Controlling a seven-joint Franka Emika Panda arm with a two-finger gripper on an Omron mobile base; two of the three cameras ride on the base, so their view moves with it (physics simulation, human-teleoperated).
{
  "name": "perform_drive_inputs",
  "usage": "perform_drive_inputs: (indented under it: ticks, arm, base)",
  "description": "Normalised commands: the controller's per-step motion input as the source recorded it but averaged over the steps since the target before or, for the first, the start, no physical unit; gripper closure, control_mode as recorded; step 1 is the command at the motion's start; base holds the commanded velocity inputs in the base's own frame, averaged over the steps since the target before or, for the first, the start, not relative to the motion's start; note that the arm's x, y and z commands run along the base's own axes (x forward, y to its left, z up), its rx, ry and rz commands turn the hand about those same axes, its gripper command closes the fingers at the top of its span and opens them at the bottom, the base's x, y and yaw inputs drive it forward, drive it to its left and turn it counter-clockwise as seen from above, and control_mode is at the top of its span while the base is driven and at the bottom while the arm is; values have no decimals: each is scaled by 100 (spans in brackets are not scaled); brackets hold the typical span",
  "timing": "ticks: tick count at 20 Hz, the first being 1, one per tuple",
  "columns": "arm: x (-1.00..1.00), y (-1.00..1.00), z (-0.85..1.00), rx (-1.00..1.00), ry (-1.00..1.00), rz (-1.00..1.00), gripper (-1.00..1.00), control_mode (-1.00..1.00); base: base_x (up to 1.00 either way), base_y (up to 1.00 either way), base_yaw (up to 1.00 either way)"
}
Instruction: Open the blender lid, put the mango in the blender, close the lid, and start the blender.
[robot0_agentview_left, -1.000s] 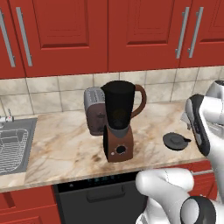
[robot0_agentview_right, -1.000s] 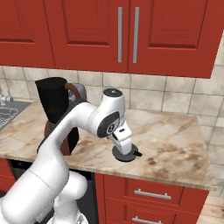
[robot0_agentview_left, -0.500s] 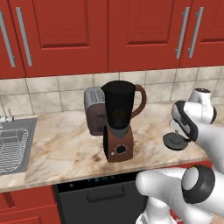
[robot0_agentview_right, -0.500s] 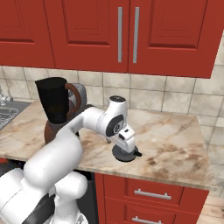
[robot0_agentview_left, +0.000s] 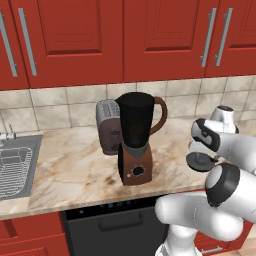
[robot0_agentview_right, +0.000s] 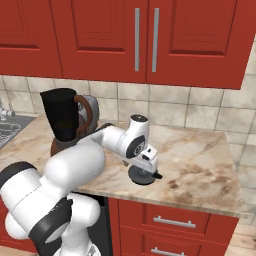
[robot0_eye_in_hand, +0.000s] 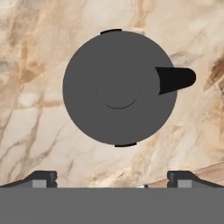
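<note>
Lid first: the black round blender lid (robot0_eye_in_hand: 119, 87), flat with a raised centre disc and a small dark tab on one side, lies on the marbled beige stone bench (robot0_agentview_left: 75, 170), well to the right of the tall blender (robot0_agentview_left: 136, 145) with brown tapered base and dark open jar. The white arm's claw (robot0_eye_in_hand: 112, 177) hangs directly above this lid, released, its two dark tips spread wide with nothing between them. The jar mouth stands open. I cannot find the mango in these views. Judging from this, the coming move depends on where the fruit lies relative to the lid, and that is not visible.
</note>
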Motion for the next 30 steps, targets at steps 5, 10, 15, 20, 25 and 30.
perform_drive_inputs:
  ticks: [5, 10, 15, 20, 25, 30]
  arm:
    - [10, -3, -38, 0, -2, 8, -100, -100]
    - [11, -1, -25, 0, 0, 5, -100, -100]
    - [11, -5, -9, 0, -2, 4, -100, -100]
    - [1, -2, -3, 0, -3, 2, -100, -100]
    - [11, 0, -1, 0, -3, 2, -100, -100]
    - [11, 0, -6, 0, -2, 2, -100, -100]
  base:
    - [0, 0, 0]
    - [0, 0, 0]
    - [0, 0, 0]
    - [0, 0, 0]
    - [0, 0, 0]
    - [0, 0, 0]
